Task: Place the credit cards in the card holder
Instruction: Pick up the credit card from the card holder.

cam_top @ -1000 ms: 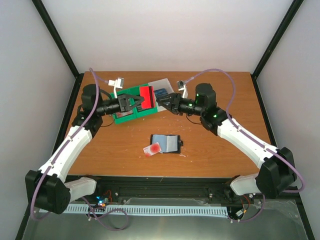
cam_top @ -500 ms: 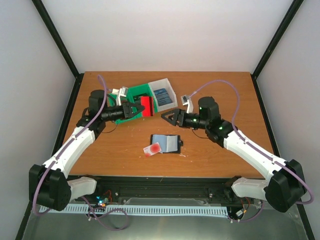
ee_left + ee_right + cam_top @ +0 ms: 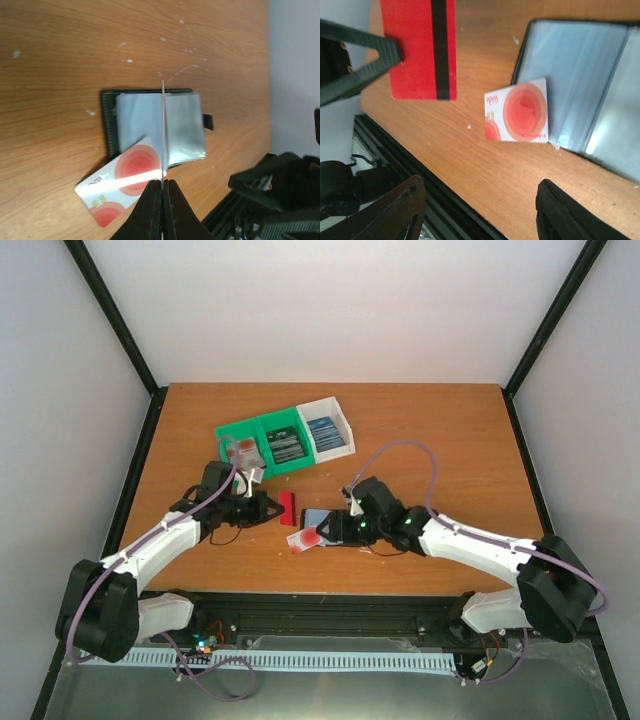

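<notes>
Right now the card holder lies open on the table, near the front edge, with its grey-blue sleeves facing up. A white and red card lies flat at its near left corner. One end rests on the holder and the rest is on the wood. It does not look tucked into a sleeve.

Just to the left of the holder, the left gripper holds a red card with a black stripe. Its jaws are pinched together on the card, and the card is tilted with its broad side facing up. I cannot tell if it touches the wood. In the left wrist view the card lines up with the fold in the middle of the holder.

The right gripper hangs low over the holder with its jaws wide apart and nothing between them. Further back stands the green and white bin, well apart from the holder, with other cards in it.

I think the step in hand is bringing the red card to the holder. Next, the left arm needs to tip the card flat and slide its free end into the mouth of a sleeve. The sleeves look thin and floppy, so the right gripper may need to press the holder down so it does not slip. The white and red card lies close by and might get pushed.
</notes>
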You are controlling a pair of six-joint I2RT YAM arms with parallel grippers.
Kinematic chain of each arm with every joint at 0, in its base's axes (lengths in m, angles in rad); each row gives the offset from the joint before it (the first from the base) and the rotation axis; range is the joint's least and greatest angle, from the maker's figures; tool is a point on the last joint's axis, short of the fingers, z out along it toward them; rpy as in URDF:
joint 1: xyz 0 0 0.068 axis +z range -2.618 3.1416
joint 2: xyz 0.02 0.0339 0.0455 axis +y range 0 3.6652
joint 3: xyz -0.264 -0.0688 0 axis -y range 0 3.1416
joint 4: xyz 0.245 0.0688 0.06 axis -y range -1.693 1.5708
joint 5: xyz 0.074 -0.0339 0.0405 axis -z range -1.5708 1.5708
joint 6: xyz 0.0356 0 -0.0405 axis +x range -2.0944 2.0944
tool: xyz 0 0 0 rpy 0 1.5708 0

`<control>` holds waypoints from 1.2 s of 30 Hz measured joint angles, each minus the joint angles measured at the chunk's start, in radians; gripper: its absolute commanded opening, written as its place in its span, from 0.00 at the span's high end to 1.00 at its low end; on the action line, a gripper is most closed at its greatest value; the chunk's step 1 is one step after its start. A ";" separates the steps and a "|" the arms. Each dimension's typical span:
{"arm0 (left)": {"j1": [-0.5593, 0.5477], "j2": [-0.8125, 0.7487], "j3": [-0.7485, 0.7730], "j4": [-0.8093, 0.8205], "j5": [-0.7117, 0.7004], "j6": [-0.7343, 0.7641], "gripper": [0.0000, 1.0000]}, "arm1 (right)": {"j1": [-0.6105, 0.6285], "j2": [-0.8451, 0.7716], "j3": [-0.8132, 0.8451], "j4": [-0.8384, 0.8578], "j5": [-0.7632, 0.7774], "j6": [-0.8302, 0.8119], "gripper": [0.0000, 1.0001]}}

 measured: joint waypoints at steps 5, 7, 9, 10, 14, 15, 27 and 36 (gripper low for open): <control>-0.003 0.017 -0.025 -0.006 -0.088 0.000 0.99 | 0.090 0.056 -0.042 0.052 0.094 0.095 0.40; -0.004 0.040 -0.027 -0.006 -0.114 0.000 0.99 | 0.110 0.069 -0.058 0.074 0.131 0.136 0.40; -0.005 0.060 -0.029 -0.006 -0.132 0.000 0.99 | 0.130 0.079 -0.072 0.104 0.174 0.183 0.40; -0.005 0.068 -0.033 -0.006 -0.139 0.001 0.99 | 0.140 0.085 -0.077 0.119 0.190 0.205 0.40; -0.005 0.086 -0.051 -0.006 -0.163 0.011 0.99 | 0.189 0.131 -0.091 0.193 0.250 0.297 0.42; -0.005 0.088 -0.055 -0.006 -0.164 0.015 0.99 | 0.203 0.147 -0.092 0.208 0.267 0.321 0.42; -0.008 0.111 -0.062 0.019 -0.161 0.041 0.99 | 0.267 0.281 -0.092 0.335 0.387 0.497 0.45; -0.008 0.140 -0.081 0.037 -0.150 0.041 0.99 | 0.275 0.334 -0.093 0.406 0.420 0.558 0.46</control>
